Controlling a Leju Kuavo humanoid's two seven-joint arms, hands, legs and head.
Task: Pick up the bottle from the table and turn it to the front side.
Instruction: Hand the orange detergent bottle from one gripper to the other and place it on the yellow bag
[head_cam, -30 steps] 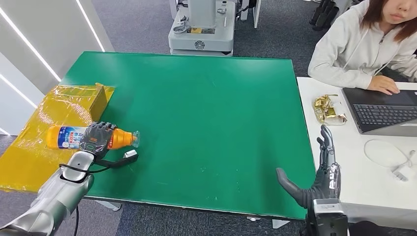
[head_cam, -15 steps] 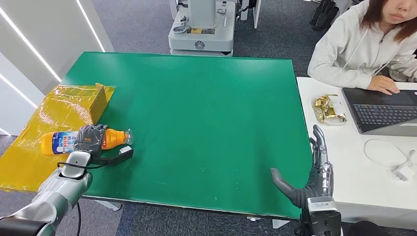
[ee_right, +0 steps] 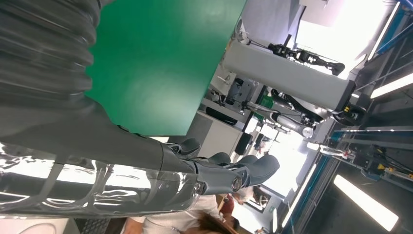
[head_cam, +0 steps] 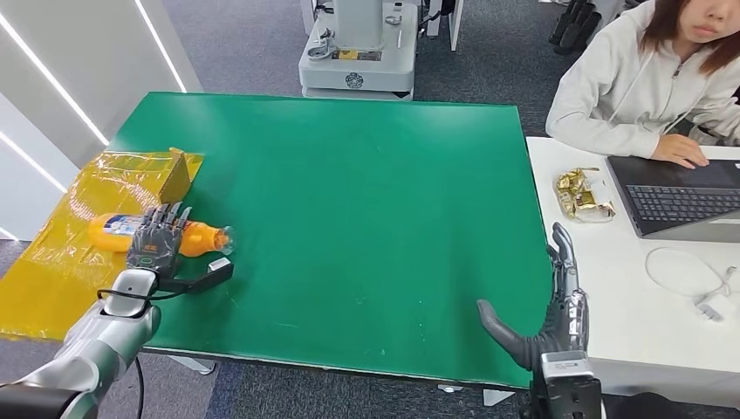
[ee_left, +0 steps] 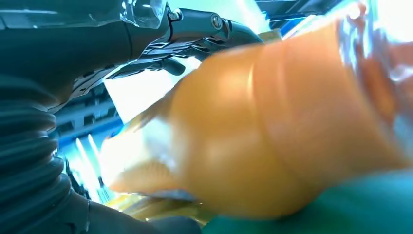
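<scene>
An orange drink bottle (head_cam: 199,238) with a blue and white label lies on its side at the left edge of the green table (head_cam: 366,192), cap pointing right, base over the yellow wrapping. My left hand (head_cam: 155,237) lies across its middle with the fingers stretched out straight, not curled around it. In the left wrist view the orange bottle (ee_left: 272,131) sits close under the extended fingers (ee_left: 195,29). My right hand (head_cam: 550,314) hovers at the table's near right corner, fingers apart and holding nothing; it also appears as my right hand (ee_right: 219,170) in the right wrist view.
A yellow film-wrapped box (head_cam: 148,175) and a yellow sheet (head_cam: 52,262) lie left of the bottle. A white side table (head_cam: 663,314) on the right carries a laptop (head_cam: 681,205), gold snack packets (head_cam: 583,194) and a cable. A person (head_cam: 646,78) sits there. A grey machine (head_cam: 358,52) stands behind.
The bottle stayed in about the same place, partly on the yellow wrapping. My left hand's fingers went from curled around the bottle to stretched out. My right hand drifted a little left.
</scene>
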